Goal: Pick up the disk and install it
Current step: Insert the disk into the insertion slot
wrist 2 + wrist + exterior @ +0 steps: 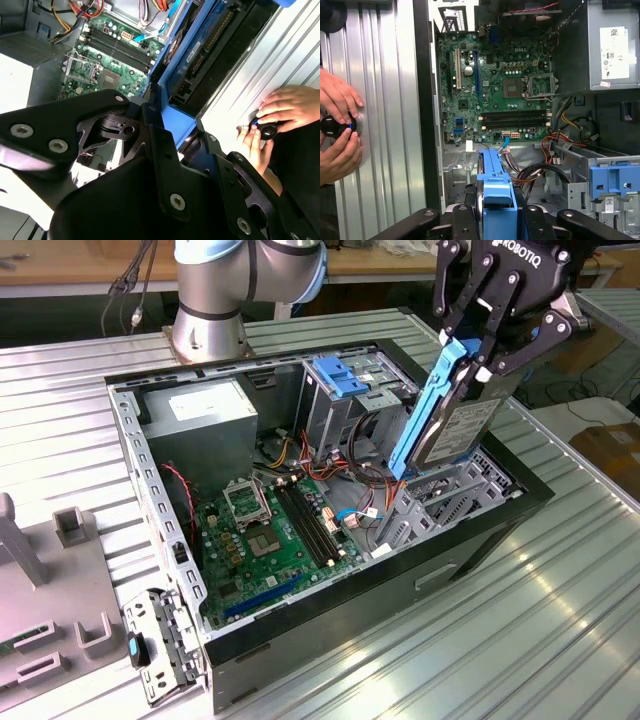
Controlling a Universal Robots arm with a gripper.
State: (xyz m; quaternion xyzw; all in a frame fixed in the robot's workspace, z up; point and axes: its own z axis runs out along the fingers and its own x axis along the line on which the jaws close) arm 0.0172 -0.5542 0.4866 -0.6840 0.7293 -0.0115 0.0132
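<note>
Black hand [480, 358] clamped on blue-framed silver-grey rectangular metal disk [458, 430], held tilted just above open black computer case [330, 625].

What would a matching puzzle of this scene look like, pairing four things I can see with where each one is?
Things
1. the disk
2. the motherboard
3. the power-supply box
4. the person's hands

Places
A. on the ribbed metal table, outside the computer case
B. lying flat on the floor of the case
C. clamped in the gripper, tilted above the case
D. in a corner of the case, beside the motherboard

Pairs: 1-C; 2-B; 3-D; 4-A
</note>
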